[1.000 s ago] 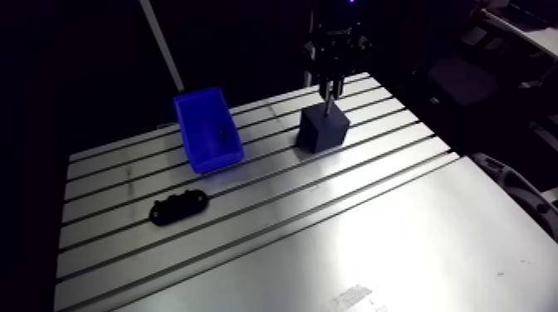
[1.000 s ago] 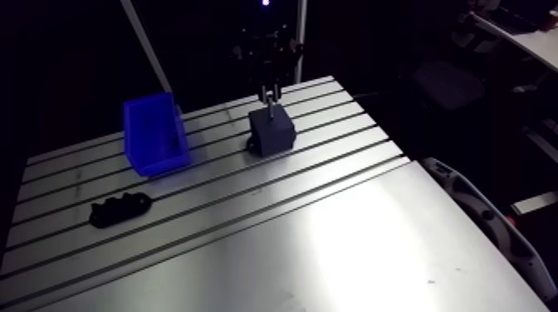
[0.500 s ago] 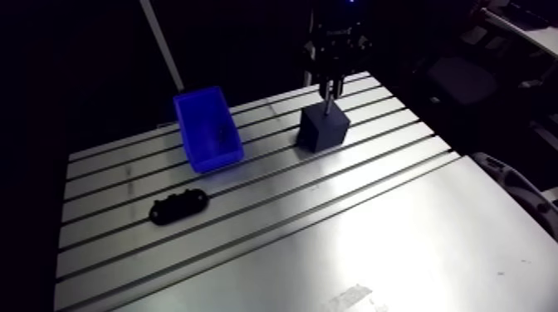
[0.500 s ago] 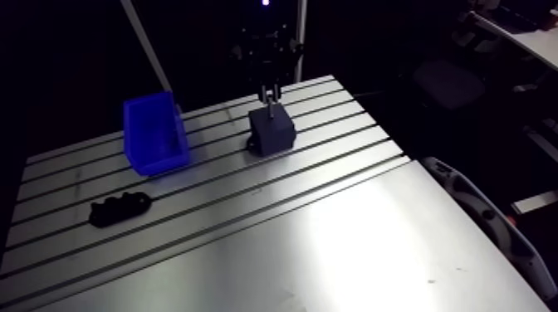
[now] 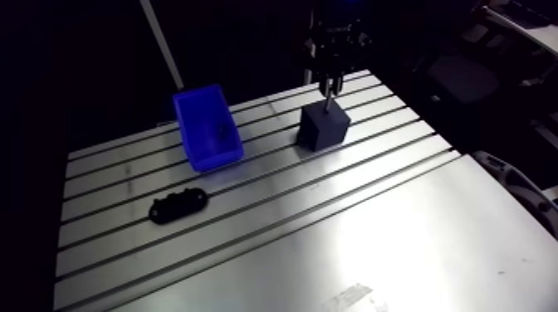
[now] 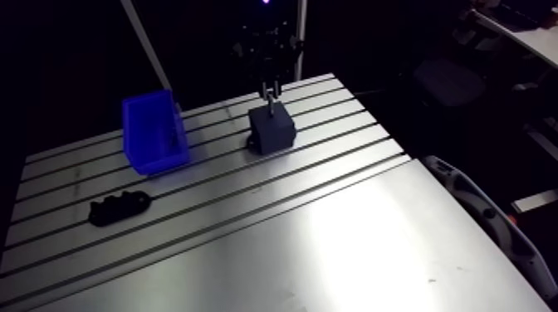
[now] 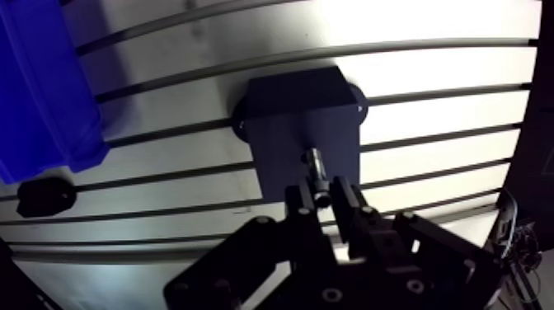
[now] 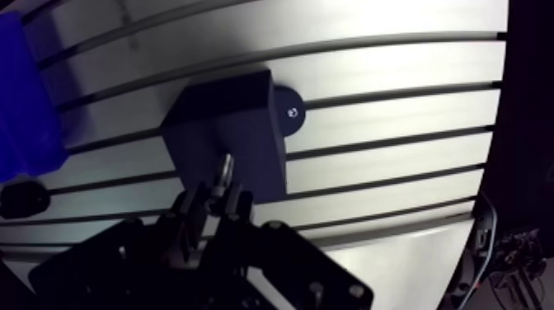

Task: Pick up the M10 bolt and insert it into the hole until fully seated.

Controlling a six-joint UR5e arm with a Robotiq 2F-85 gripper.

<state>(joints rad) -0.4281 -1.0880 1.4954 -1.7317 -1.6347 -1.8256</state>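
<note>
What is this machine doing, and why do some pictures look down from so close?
It is a robot arm with a two-fingered gripper, a bit like a hand. Two pictures come from a camera high on the arm and show the whole metal table. The other two come from a camera on the wrist, looking down past the gripper. The gripper is pinching a shiny bolt and holding it upright over a dark block, which should have the hole it must go into. Also on the table are a blue bin and a flat black part, both off to the side.
</note>
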